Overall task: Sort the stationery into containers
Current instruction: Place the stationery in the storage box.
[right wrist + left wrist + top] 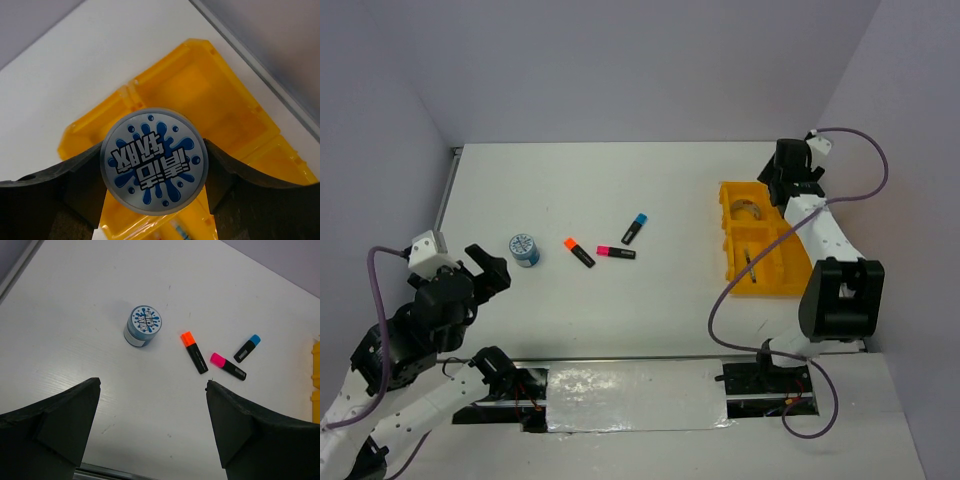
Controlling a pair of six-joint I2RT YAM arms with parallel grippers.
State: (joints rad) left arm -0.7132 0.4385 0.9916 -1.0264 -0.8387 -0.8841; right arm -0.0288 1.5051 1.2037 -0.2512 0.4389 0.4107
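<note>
Cleaning gel jar sits clamped in my right end effector (155, 172) over the yellow tray (220, 100), poised for dropping in; my left end effector (152, 385) hangs wide open.

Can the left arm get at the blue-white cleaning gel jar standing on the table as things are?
Likely yes: the left gripper is open and empty, the cleaning gel jar stands alone ahead of it, the orange-capped marker apart.

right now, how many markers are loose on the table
3: orange-capped marker leftmost, pink-capped marker beside it, blue-capped marker just beyond them. Others may be hidden in the yellow tray.
</note>
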